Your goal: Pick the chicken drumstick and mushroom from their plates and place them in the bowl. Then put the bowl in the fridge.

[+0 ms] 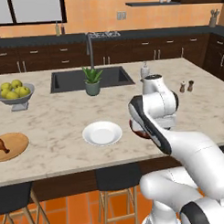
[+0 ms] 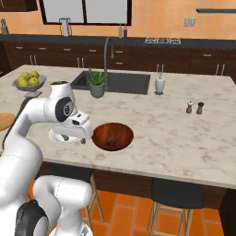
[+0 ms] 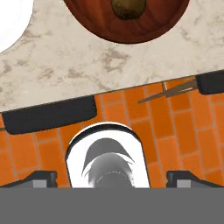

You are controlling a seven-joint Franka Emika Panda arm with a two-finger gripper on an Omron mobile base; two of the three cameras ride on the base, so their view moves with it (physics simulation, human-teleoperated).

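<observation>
Nearest the base, two dark stools (image 1: 117,177) stand tucked under the front edge of the tabletop (image 2: 184,138), over an orange tiled floor (image 3: 183,131). The tool (image 2: 76,133) hangs just above that front edge, beside the bowl's left rim in the right base view. In the hand view its two tips sit far apart at the bottom corners with nothing between them.

The bowl (image 2: 120,131) rests close to the front edge, and the mushroom (image 2: 111,140) lies inside it. Just left of the bowl sits the white plate (image 1: 102,133), bare, partly hidden behind the tool in the right base view. Well to the left, at the tabletop's left end, the wooden plate (image 1: 16,145) carries the chicken drumstick (image 1: 0,145).

Right of the bowl the marble runs open up to the salt and pepper shakers (image 2: 194,108). Farther back stand a potted plant (image 1: 92,80) at the near rim of the sink (image 1: 115,77), a soap dispenser (image 2: 159,84) and a grey fruit bowl (image 1: 14,93). Beyond are dark cabinets (image 1: 143,48) and an orange wall (image 1: 96,13).
</observation>
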